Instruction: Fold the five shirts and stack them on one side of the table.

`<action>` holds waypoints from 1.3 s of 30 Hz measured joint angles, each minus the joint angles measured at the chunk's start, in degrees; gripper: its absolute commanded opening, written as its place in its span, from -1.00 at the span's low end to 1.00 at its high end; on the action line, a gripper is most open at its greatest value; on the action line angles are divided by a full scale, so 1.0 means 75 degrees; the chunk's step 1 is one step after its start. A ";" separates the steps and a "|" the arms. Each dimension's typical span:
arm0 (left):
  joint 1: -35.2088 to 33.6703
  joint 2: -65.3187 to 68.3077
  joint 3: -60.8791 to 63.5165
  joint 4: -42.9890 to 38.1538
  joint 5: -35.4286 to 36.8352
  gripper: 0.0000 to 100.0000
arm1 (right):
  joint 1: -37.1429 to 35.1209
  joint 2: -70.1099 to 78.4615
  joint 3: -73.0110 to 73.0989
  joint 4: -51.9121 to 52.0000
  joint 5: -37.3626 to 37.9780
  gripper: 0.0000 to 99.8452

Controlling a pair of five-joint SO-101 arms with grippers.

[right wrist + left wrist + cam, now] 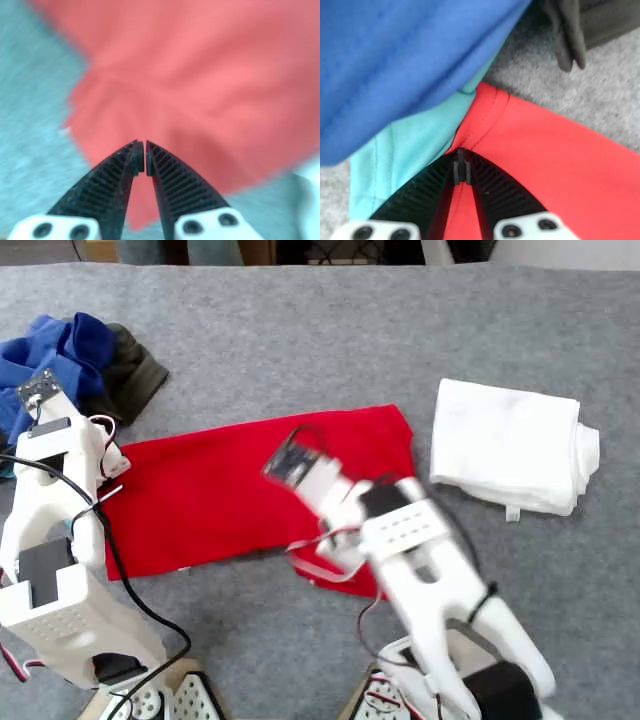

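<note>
A red cotton shirt [230,490] lies flat as a long band across the middle of the grey felt tabletop [300,330], one end toward the left edge and the other toward the centre-right. It looks partly folded, so the step in hand is probably closing up this shirt.

The left gripper [461,170] sits at the red shirt's left end, its black ribbed jaws pressed together right at the stitched hem. I cannot tell whether a fold of cloth is caught between them. Being at that end would let it pin or lift the hem.

The right gripper [144,160] hangs over the red shirt's near right part, jaws drawn almost to touching, with no cloth visibly between them.

A folded white shirt [510,445] rests near the right edge, apart from the red one, and probably marks where the stack goes.

A crumpled blue shirt [55,360] and a dark olive shirt [135,380] are heaped at the far left corner. A teal shirt [415,145] lies under the blue one, touching the red hem.
</note>
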 measured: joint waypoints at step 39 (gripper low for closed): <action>-0.0012 0.0223 -0.1055 0.1453 -0.1043 -0.94 | 0.2696 1.0444 -1.4910 0.4103 0.0645 -0.97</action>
